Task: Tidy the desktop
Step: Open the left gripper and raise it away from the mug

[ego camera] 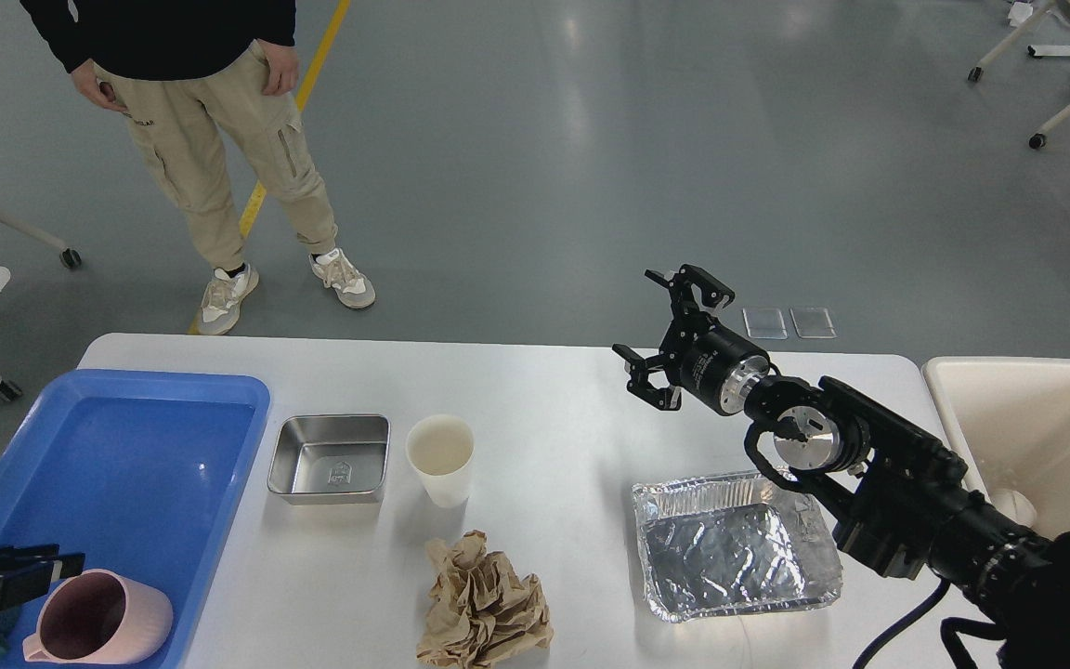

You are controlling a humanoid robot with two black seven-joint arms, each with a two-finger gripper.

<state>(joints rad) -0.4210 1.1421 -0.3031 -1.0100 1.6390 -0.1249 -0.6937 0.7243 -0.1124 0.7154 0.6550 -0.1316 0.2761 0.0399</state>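
Two black arms reach in from the near corners over the desktop (544,390), a broad white tabletop with rounded corners that fills the lower half of the view. Nearest, at the bottom left, the left gripper (29,571) lies flat and dark beside a pink mug (98,621) that stands upright in the near corner of the blue tray (126,446); its tips reach the mug's rim, but I cannot tell whether the fingers grip it or how far apart they stand. Close by along the near edge sits a crumpled brown paper wad (482,604), and to its right a foil tray (730,548), partly covered by the right arm. Further back stand a white paper cup (440,457) and, just beside it on the left, a small stainless steel tray (329,458), next to the blue tray. Off the right end is a cream bin (1037,437). Beyond the foil tray, the right gripper (672,336) hangs above the table's far edge, fingers spread wide and holding nothing. Farthest off, a person in khaki trousers (210,158) stands on the grey floor.
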